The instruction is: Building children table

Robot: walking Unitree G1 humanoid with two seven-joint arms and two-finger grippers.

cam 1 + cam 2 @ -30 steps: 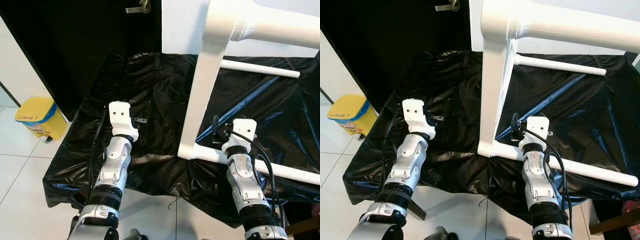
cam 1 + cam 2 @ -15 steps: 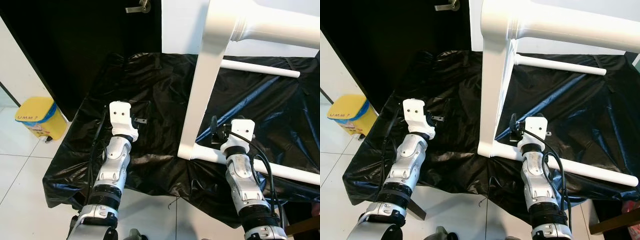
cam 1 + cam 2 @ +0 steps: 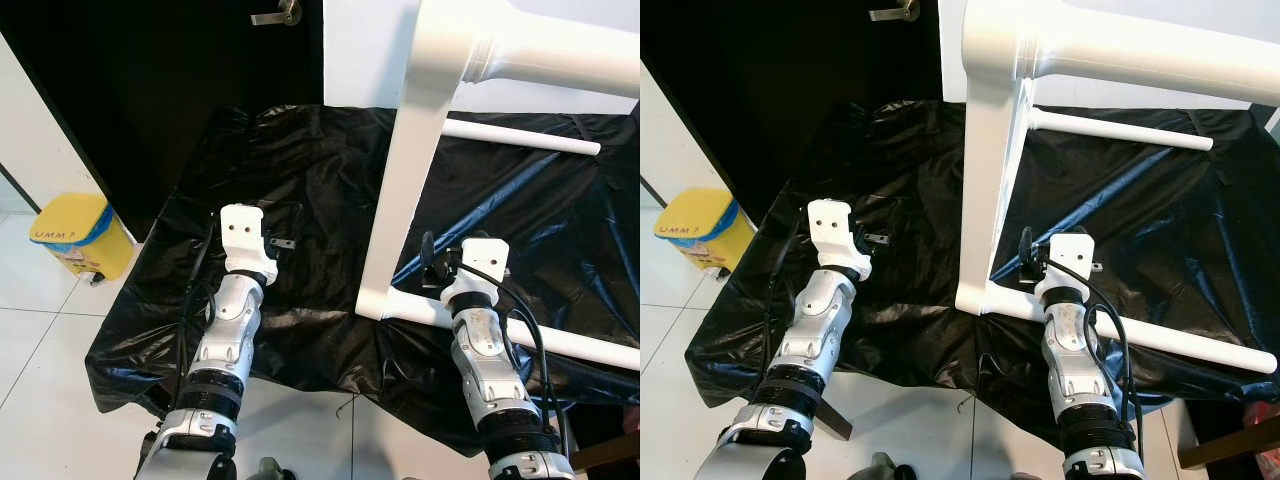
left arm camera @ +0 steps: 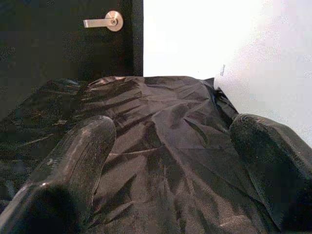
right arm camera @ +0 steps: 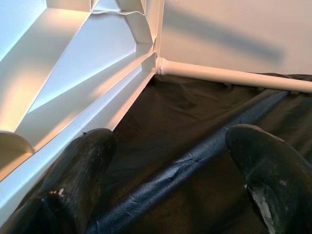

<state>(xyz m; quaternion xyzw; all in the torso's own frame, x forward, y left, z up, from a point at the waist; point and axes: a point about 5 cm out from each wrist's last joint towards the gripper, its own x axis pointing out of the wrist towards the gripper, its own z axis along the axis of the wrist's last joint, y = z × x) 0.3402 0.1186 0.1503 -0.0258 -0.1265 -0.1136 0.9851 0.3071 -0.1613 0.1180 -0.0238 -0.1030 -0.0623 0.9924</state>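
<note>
The white children's table point(image 3: 410, 190) lies tipped on its side on a black plastic sheet point(image 3: 320, 180) spread over a work table. Its flat top stands on edge, running from the upper middle of the head views down to the sheet. One round leg point(image 3: 520, 136) projects from the top near the far wall and lies just above the sheet. A second leg point(image 3: 545, 338) projects from the lower end of the top and rests on the sheet near the front edge. A third, thicker leg point(image 3: 560, 62) extends at the top of the head views.

The right gripper point(image 5: 170, 161) is positioned just beside the lower end of the table top, over the sheet between the far and near legs. Its jaws are released, with sheet visible between the two fingers point(image 5: 83, 161) and nothing grasped.

The left gripper point(image 4: 165, 161) is positioned over bare sheet, well apart from the table. Its jaws are released and hold nothing.

A dark door with a metal lever handle point(image 4: 103, 21) stands beyond the sheet. A yellow bin point(image 3: 80, 235) stands on the white tiled floor point(image 3: 40, 330) to the left of the sheet.
</note>
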